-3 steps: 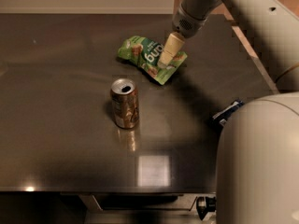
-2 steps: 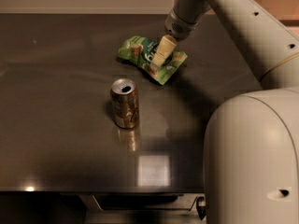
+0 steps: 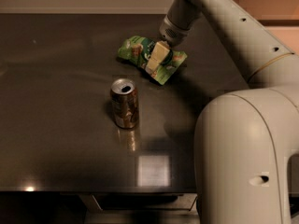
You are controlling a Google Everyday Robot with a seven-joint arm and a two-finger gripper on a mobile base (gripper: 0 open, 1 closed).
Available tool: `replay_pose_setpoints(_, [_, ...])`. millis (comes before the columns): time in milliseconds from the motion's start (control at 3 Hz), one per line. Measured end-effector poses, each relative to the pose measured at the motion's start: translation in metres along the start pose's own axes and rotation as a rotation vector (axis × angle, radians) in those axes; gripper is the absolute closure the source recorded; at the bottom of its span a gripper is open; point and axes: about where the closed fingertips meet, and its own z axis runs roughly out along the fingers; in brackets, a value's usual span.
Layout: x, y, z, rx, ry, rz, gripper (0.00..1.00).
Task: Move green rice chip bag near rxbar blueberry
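The green rice chip bag (image 3: 140,50) lies crinkled on the dark table (image 3: 56,78), at the back, right of the middle. My gripper (image 3: 156,60) reaches in from the upper right and is down over the middle of the bag, covering part of it. The bag rests on the table. The rxbar blueberry is out of view.
A brownish drink can (image 3: 124,103) with an opened top stands upright in front of and left of the bag. My pale arm and its large base (image 3: 243,157) fill the right side. The table's front edge runs along the bottom.
My gripper has moved a little left and down, further over the green bag. The arm has swung more into view. The bag and the can have not moved.
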Motion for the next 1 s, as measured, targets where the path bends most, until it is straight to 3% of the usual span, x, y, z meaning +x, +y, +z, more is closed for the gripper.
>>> replay_pose_setpoints(667, [0.006, 0.011, -0.010, -0.018, 0.002, 0.009, 0.64])
replay_pose_setpoints(1000, [0.017, 0.020, -0.035, -0.008, -0.008, 0.013, 0.87])
